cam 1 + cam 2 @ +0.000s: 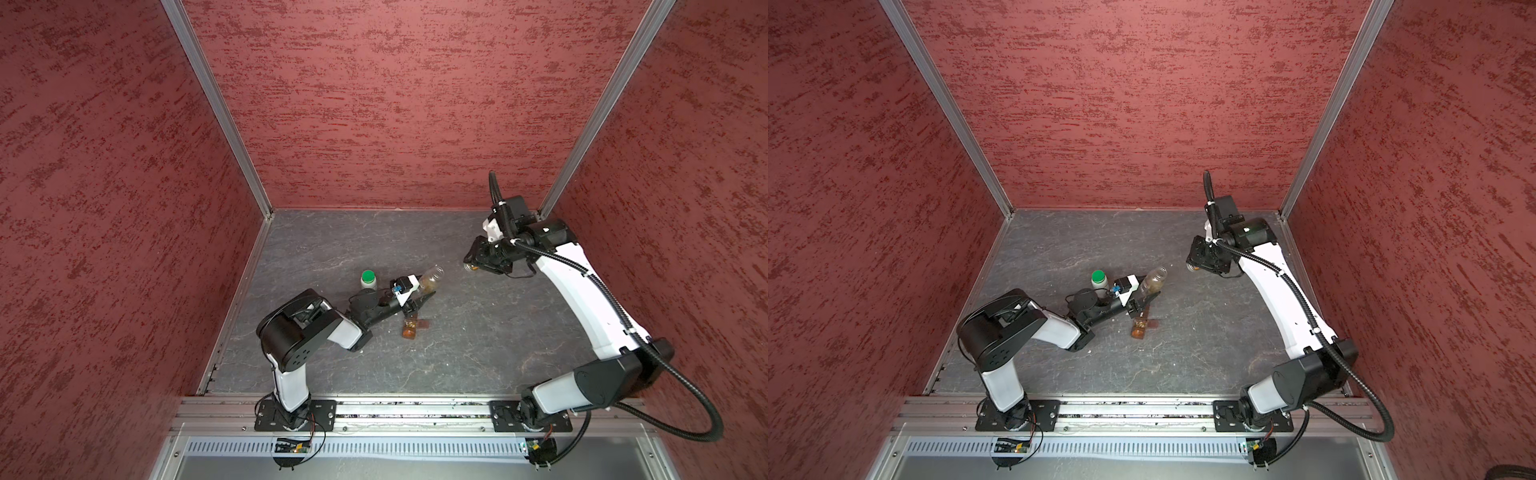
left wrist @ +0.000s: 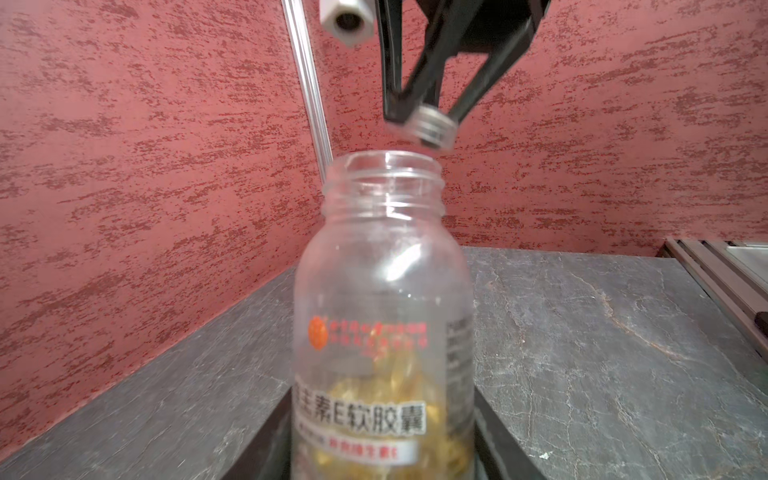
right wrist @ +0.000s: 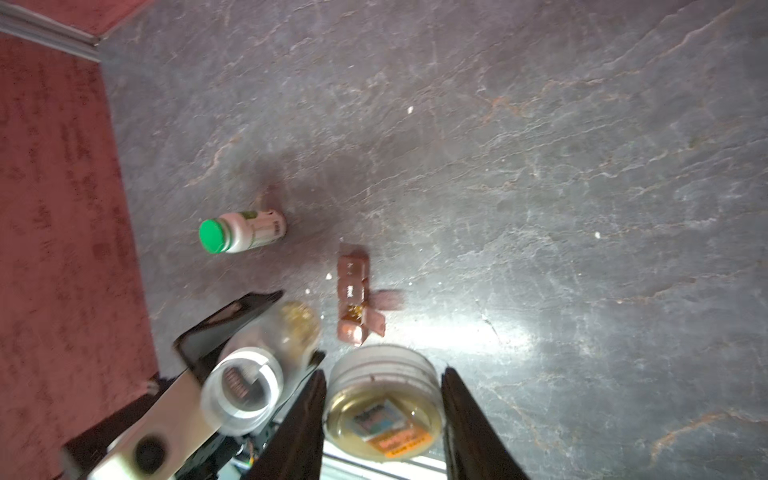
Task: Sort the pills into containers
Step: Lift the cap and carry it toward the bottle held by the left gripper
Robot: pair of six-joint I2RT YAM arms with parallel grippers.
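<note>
Stock: my left tool (image 1: 424, 290) pinches the uncapped clear bottle (image 1: 432, 277), pills (image 2: 386, 395) inside; right tool (image 3: 382, 374) pinches its cap (image 2: 430, 131) aloft. The containers (image 3: 353, 286) lie near the tabletop (image 1: 374, 249) middle, toward its front edge, some lids (image 3: 388, 299) open. Risk: over-tilting likely spills pills beyond those narrow cells.

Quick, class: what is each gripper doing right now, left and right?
The left gripper is closed on the uncapped clear bottle.
The right gripper is closed on the cap.
</note>
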